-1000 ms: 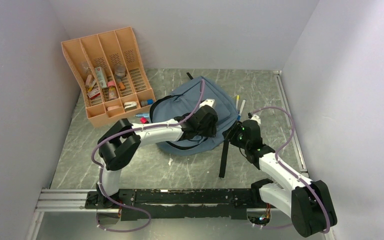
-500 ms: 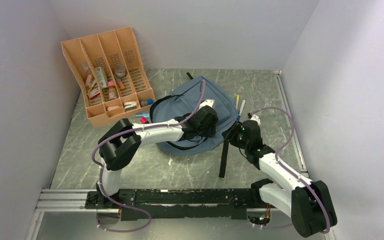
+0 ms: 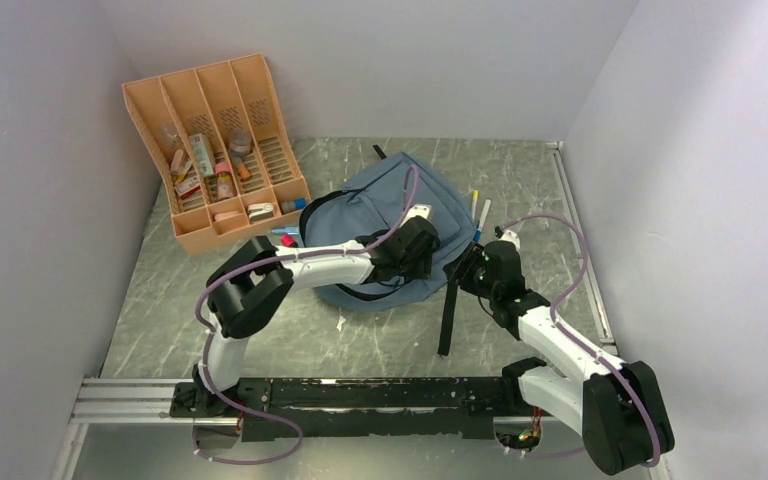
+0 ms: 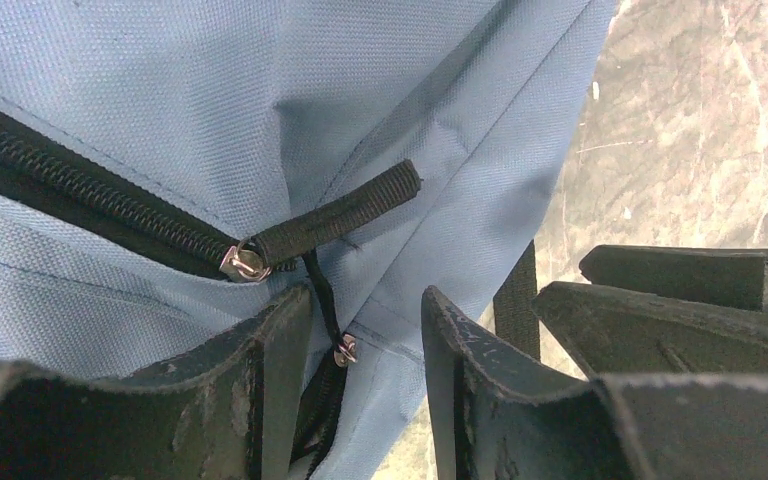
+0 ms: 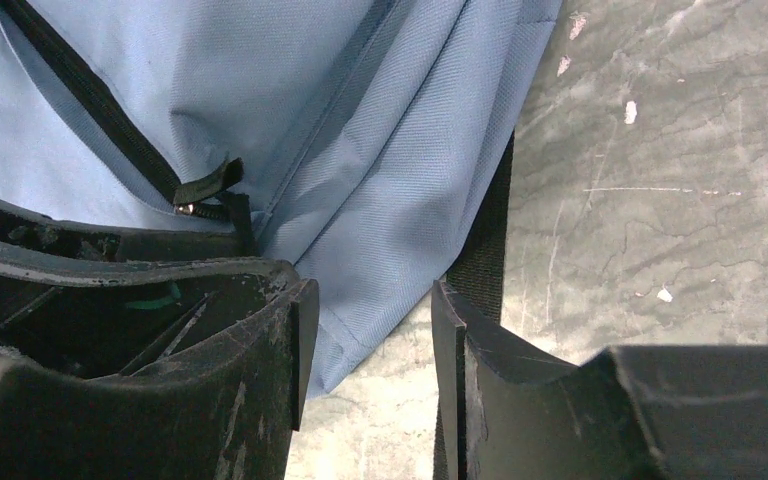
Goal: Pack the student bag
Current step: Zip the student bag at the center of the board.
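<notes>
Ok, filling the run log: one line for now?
left gripper: open, by zipper pull | right gripper: open, over student bag edge | nothing held

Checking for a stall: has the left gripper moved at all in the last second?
Yes, slightly. The left gripper has edged down over the student bag.

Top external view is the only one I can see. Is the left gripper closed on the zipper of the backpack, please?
Observer: No. The left wrist view shows the left gripper open, with the zipper pull cord lying between its jaws, not gripped.
Operator: And the right gripper?
Observer: Open as well. In its wrist view the right gripper straddles the lower edge of the backpack, beside a black strap.
</notes>
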